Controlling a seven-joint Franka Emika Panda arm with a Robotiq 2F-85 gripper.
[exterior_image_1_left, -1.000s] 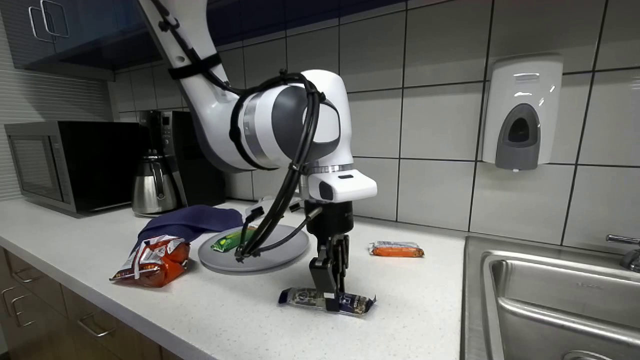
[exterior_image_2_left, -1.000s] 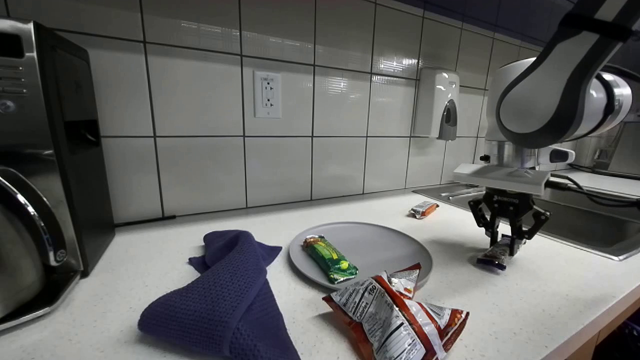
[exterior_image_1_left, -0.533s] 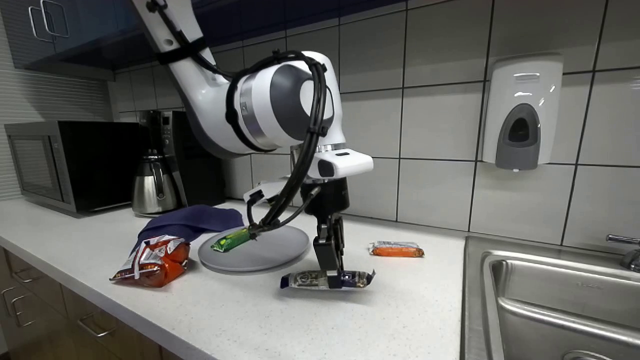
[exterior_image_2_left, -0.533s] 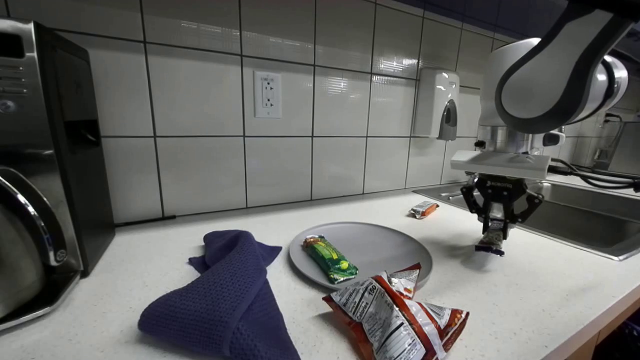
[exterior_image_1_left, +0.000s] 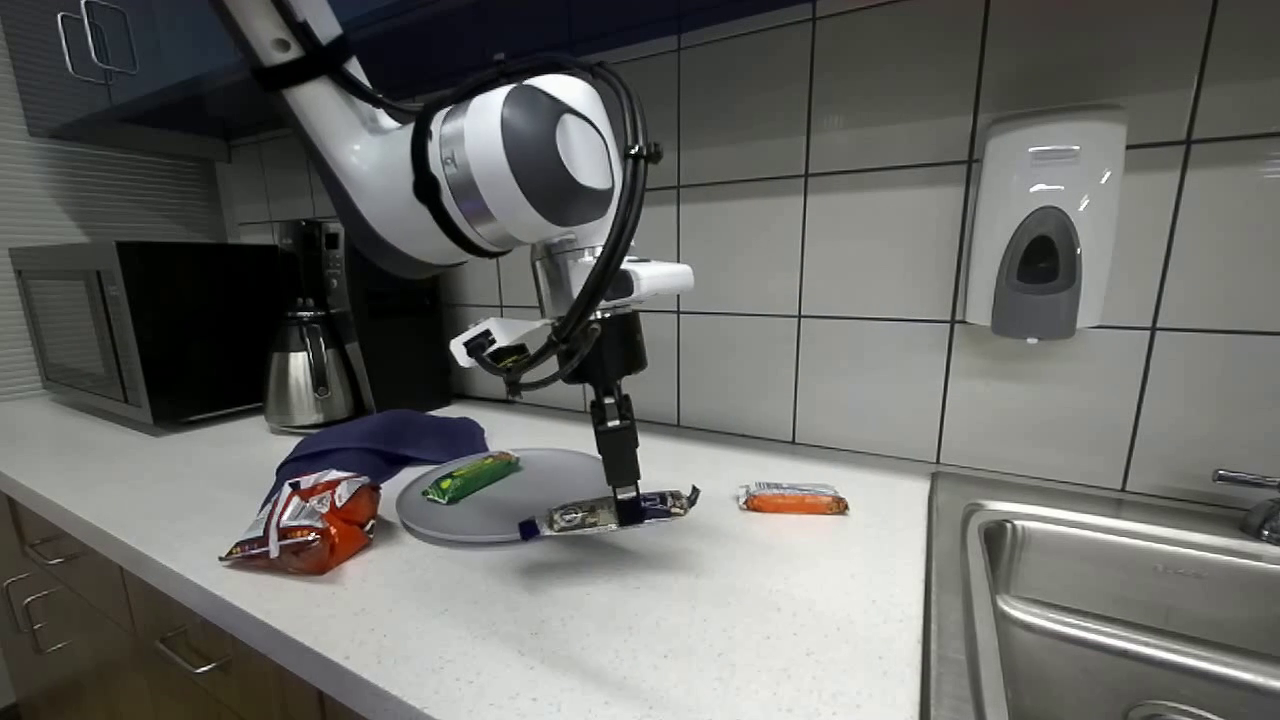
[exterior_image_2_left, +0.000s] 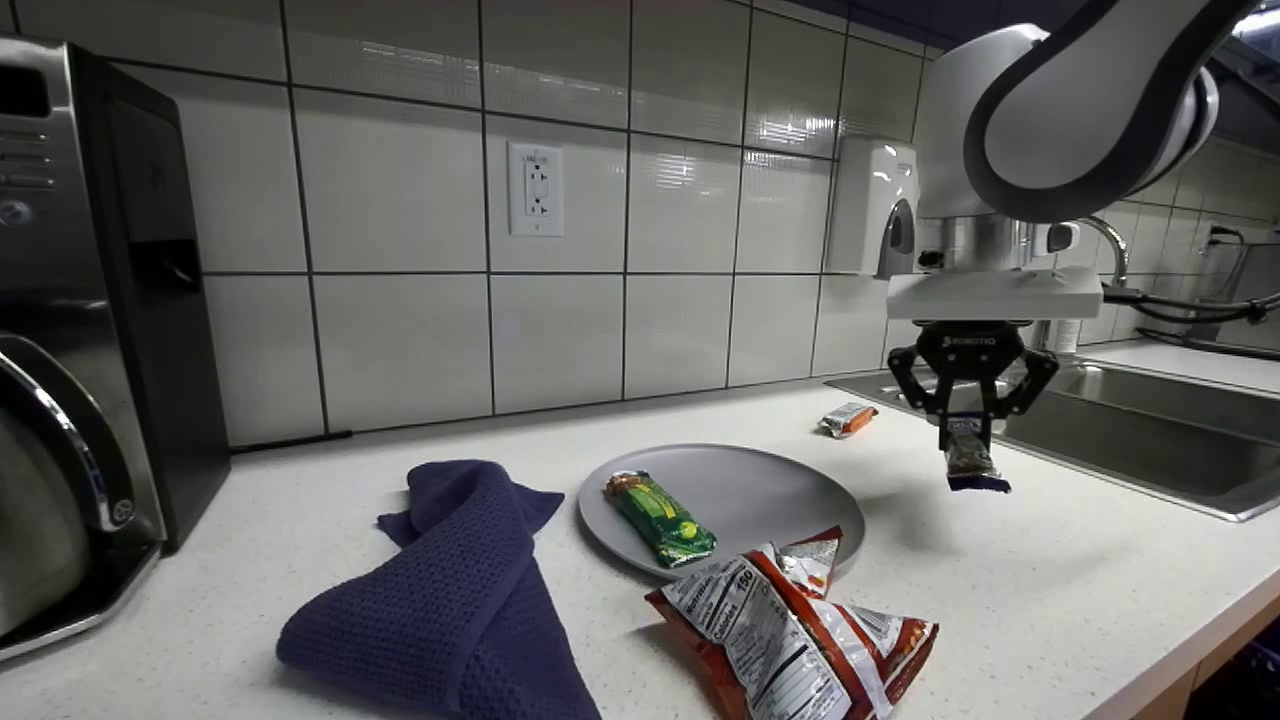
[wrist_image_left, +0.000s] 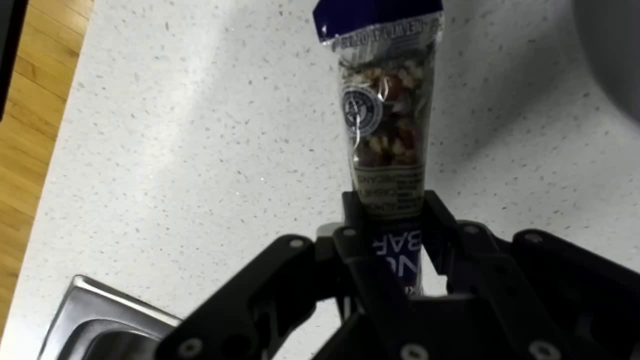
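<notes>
Had my jaws pinching a nut bar (wrist_image_left: 390, 115) around its middle, one side pressed on each long edge, and in both exterior views it hung just above the bench (exterior_image_1_left: 720, 630) with a shadow on the surface below. Bit tipped too, the end nearer the plate sagging lower. The gray plate (exterior_image_2_left: 760, 490) sat near that end, and the wrist view gave me a strip of bench between the bar and the rim, so they weren't touching.

A green bar (exterior_image_2_left: 660, 520) lay on the plate over on the side away from my jaws, which left a wide stretch of gray on my side of it. Tighter past there: a red-and-silver snack bag (exterior_image_1_left: 315, 525) was just beside the plate, with a dark blue towel (exterior_image_2_left: 450, 590) next to it.

Decent room otherwise. The sink (exterior_image_1_left: 945, 600) had its edge well apart from the bar, and an orange packet (exterior_image_1_left: 795, 499) lay near the tiled wall (exterior_image_1_left: 880, 390). The front edge of the bench was well apart too, with wood floor (wrist_image_left: 30, 130) showing beyond it in the wrist view.
</notes>
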